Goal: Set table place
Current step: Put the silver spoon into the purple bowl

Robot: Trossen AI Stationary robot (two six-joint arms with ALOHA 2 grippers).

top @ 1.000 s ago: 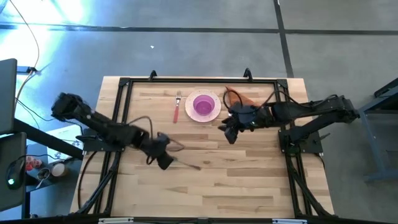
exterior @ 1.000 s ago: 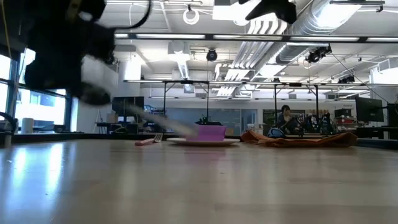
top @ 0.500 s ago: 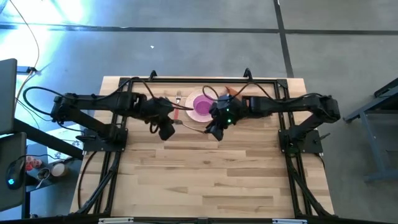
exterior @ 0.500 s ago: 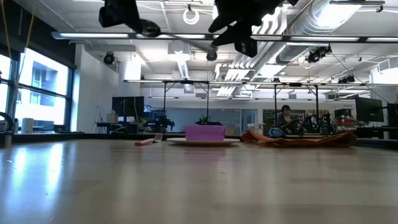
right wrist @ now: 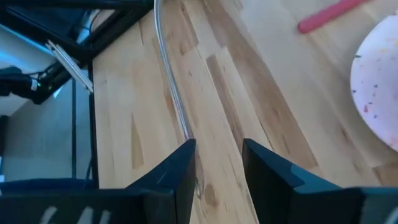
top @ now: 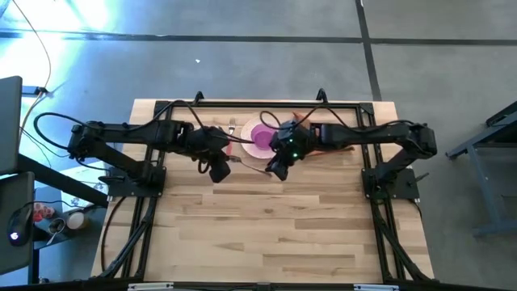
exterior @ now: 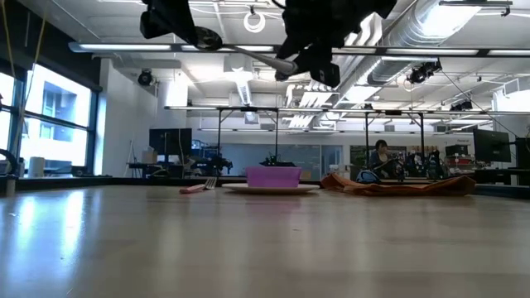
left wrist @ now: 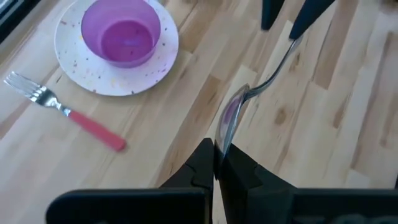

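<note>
My left gripper (top: 216, 166) is shut on the silver spoon (left wrist: 261, 84), held high above the table (top: 266, 234). My right gripper (top: 277, 166) is open at the spoon's handle end (right wrist: 185, 134), which lies beside one of its fingers (right wrist: 177, 165); I cannot tell whether they touch. Below and beyond, the purple bowl (left wrist: 121, 31) stands on the round white plate (left wrist: 163, 62). The pink-handled fork (left wrist: 74, 118) lies flat on the table to the plate's left. The rust-orange napkin (exterior: 397, 184) lies to the plate's right, partly hidden under my right arm in the high view. My left gripper pinches the spoon's bowl (left wrist: 225, 127) edge-on between its two fingers. The spoon is lifted clear of the table, and its handle (exterior: 248, 54) reaches out beyond the fingers toward my right gripper, sloping slightly down.
The black metal frame (top: 161, 105) edges the table's far and side parts. Bare planks (top: 266, 234) fill the near half of the table. A person (exterior: 379, 157) sits in the room far behind the table.
My left gripper has risen from the table's near-left middle and gone toward the far edge with the spoon, lifting it high. My right gripper has gone toward the table's left and come to the spoon's handle end. In the last half second the left has barely moved, but the right has kept moving.
</note>
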